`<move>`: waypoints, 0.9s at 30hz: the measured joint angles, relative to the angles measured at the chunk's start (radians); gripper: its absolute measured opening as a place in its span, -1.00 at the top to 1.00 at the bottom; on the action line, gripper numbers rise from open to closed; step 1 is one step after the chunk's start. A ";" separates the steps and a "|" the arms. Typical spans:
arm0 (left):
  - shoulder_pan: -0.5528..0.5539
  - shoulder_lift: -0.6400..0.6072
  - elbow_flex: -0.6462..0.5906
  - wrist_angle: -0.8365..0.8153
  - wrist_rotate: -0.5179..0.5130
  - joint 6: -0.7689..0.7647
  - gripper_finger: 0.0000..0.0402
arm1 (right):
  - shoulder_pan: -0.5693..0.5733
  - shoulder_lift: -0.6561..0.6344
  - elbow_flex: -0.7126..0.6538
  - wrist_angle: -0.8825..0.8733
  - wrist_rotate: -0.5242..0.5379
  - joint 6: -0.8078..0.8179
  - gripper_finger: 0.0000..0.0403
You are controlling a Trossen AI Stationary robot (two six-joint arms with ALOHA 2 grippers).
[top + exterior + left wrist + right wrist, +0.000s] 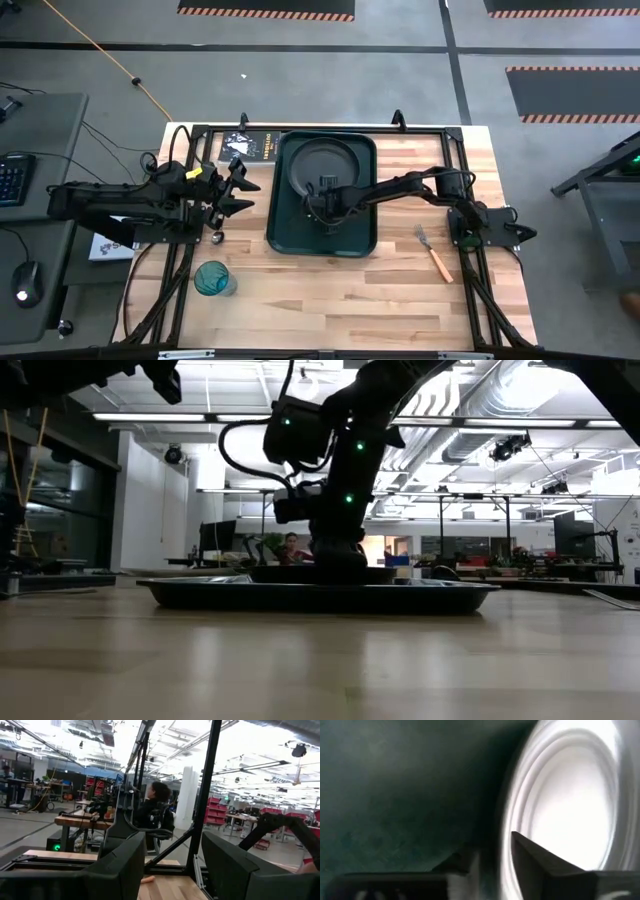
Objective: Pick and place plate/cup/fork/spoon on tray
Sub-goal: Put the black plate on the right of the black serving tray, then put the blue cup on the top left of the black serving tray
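Plate seated in tray; right end effector at its near rim.

Right end effector [322, 208] pinches the plate [325, 165] rim, fingers narrow, low over the tray [290, 240]. Left end effector [240, 196] idles wide, raised. Cup [213, 279] near-left, fork [434, 253] right, both on worktop [330, 295].

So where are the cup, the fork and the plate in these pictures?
the cup [213, 279]: high view, on its open top.
the fork [440, 264]: high view, on the orange handle.
the plate [322, 164]: high view, on its bare dark centre, in the tray.
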 joint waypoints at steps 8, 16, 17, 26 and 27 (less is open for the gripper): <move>0.000 0.000 0.000 0.000 -0.001 0.018 0.09 | 0.000 0.000 0.120 -0.095 -0.070 0.024 0.02; 0.000 0.000 0.000 -0.033 -0.001 0.018 0.09 | 0.000 -0.002 0.248 -0.378 -0.282 0.128 -0.22; 0.000 0.000 0.000 -0.035 -0.001 0.018 0.09 | 0.001 -0.010 0.243 -0.407 -0.298 0.144 -0.23; 0.000 0.000 -0.001 -0.058 -0.002 0.018 0.09 | 0.077 -0.336 -0.165 -0.266 -0.315 0.369 -0.23; 0.000 0.000 -0.001 -0.058 -0.002 0.020 0.09 | 0.091 -0.396 -0.237 -0.186 -0.300 0.410 -0.23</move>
